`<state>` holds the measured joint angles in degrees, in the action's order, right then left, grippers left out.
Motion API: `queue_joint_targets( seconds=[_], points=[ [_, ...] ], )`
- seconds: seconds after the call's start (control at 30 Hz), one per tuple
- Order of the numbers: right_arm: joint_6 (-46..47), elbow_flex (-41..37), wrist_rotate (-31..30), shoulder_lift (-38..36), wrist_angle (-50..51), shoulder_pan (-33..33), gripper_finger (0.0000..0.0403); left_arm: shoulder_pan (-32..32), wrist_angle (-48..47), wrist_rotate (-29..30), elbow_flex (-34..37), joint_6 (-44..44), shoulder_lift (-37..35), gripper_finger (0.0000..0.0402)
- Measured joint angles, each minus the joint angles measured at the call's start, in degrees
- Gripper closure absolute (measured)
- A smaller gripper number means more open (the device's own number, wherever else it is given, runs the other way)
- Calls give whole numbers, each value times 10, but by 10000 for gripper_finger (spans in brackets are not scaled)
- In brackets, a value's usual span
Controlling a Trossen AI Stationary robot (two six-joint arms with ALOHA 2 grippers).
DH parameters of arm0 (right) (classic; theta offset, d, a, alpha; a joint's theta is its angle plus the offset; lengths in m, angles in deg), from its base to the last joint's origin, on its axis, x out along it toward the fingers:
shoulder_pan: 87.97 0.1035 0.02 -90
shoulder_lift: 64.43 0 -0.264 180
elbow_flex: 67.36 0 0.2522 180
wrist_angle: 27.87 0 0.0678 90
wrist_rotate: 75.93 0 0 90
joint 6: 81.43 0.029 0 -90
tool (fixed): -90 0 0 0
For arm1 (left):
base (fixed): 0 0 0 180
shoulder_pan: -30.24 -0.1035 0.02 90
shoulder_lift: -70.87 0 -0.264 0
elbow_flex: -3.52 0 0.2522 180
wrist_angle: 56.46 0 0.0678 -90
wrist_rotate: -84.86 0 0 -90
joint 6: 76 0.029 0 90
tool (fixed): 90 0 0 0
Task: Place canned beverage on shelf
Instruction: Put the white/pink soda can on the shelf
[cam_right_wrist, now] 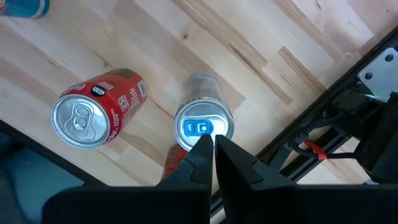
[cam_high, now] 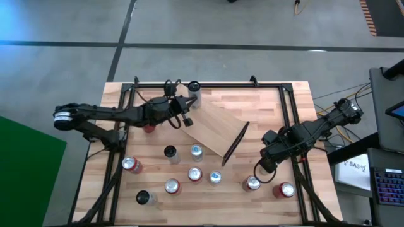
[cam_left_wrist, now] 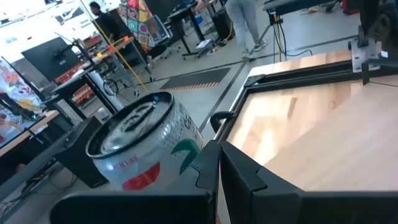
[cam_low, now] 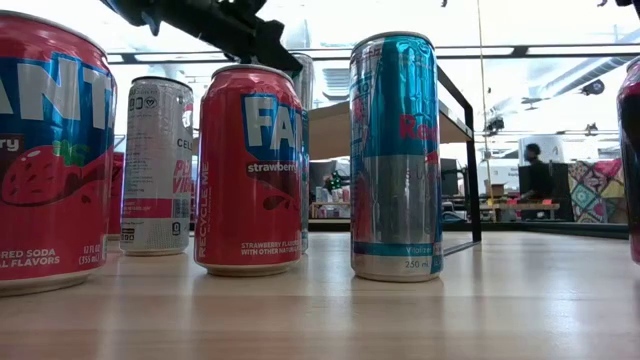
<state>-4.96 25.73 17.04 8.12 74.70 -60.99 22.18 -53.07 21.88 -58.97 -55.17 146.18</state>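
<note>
Left gripper, fingers together, hovers by the upright white can on the far end of the tilted shelf, while the right gripper, also closed, waits over near-right cans

Wooden table carries the tilted shelf and scattered cans.

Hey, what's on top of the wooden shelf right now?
The shelf shows mostly bare plank; one white can stands on its far end. The left tool hangs over its edge, covering a small patch there.
</note>
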Motion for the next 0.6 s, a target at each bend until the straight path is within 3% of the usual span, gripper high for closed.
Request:
queue_joint_targets(
  seconds=[0.6],
  points=[
    [0, 0, -1, 0, -7, 0, 394, -8, 19, -2, 0, -21, 6, 402]
  ],
)
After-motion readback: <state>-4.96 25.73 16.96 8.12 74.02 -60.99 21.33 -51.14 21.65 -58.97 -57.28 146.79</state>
